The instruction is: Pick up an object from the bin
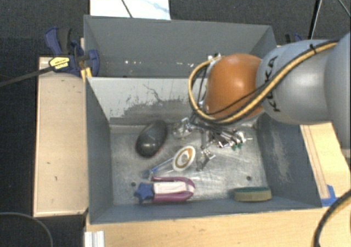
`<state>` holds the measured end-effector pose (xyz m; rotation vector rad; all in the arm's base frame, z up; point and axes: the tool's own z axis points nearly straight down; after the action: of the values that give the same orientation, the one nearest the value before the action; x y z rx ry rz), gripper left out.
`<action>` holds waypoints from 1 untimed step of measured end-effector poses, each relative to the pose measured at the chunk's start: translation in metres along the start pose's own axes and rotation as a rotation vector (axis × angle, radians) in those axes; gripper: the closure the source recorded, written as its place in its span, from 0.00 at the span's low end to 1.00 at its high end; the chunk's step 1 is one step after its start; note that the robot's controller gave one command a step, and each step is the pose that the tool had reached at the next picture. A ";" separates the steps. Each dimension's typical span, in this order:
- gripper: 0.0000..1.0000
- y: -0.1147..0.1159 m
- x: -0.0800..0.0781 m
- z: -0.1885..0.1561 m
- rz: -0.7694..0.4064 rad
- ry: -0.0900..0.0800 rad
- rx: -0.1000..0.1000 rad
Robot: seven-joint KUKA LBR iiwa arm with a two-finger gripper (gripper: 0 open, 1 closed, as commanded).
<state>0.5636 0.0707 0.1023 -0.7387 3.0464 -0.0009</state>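
Found the claw (210,147) low over the middle of the bin (98,147), under the orange wrist cover (233,84), just right of a small oval disc (185,158) with white rim and orange centre. Could not tell whether spread or pressed together; made out nothing pinched. Judged the disc the likeliest pick, being nearest and lying flat. Noted a dark grey pebble (152,138) to its left, a purple-and-white packet (171,188) along the front wall, a green sponge (252,194) near the front right corner. Reckoned on a thin blue-tipped strip against the disc and the packet just below, walls well apart.
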 end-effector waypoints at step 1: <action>0.00 -0.008 -0.013 -0.015 -0.179 0.000 -0.001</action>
<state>0.5785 0.0693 0.1169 -1.0080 2.9686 -0.0005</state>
